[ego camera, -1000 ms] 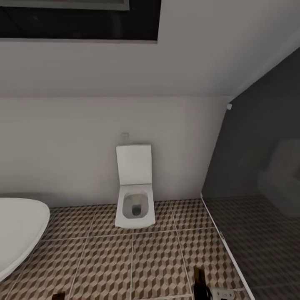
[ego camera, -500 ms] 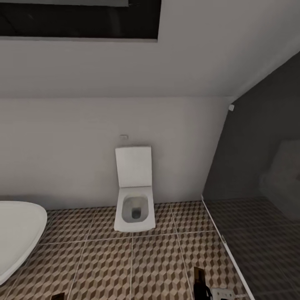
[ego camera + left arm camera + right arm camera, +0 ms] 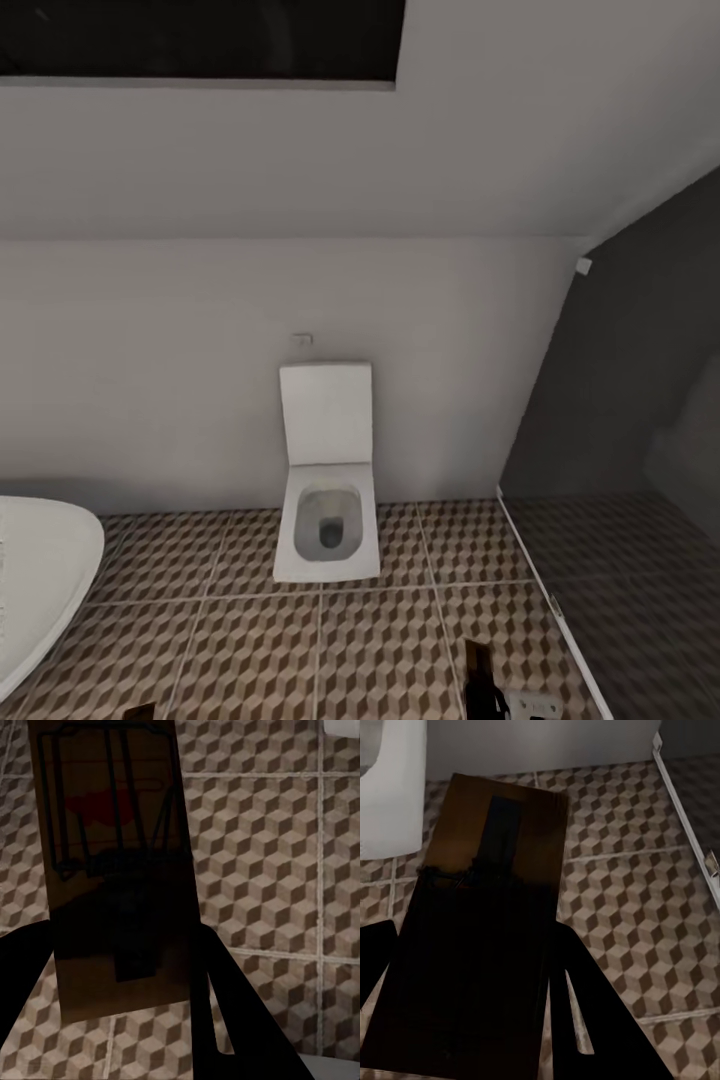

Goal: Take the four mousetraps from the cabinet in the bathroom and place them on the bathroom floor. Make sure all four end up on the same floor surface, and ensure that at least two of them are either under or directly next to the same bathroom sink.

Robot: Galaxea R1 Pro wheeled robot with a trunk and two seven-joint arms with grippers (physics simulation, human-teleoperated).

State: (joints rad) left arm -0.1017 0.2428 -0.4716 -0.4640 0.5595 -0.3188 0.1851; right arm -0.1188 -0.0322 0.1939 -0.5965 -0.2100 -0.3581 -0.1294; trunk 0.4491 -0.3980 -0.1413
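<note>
Head view: toilet (image 3: 328, 490) against the far wall, lid up; cube-pattern floor (image 3: 250, 650) in front of it; white tub (image 3: 40, 580) edge at the near left; dark glass partition (image 3: 620, 480) at right; dark-framed skylight (image 3: 200, 40) in the sloped ceiling above.

Left wrist view: left gripper (image 3: 124, 997) closed on a mousetrap (image 3: 112, 862), board clamped between the two dark fingers; wire frame and red spot face the camera; trap held above the floor tiles (image 3: 277, 870), not touching them.

Right wrist view: right gripper (image 3: 465, 1005) gripping a second mousetrap (image 3: 484, 922), dark in shadow, board sticking out past the fingertips toward the toilet base (image 3: 390, 787) and far wall; also off the floor.

Dark tip of the right arm (image 3: 482, 685) at the near edge in the head view.
</note>
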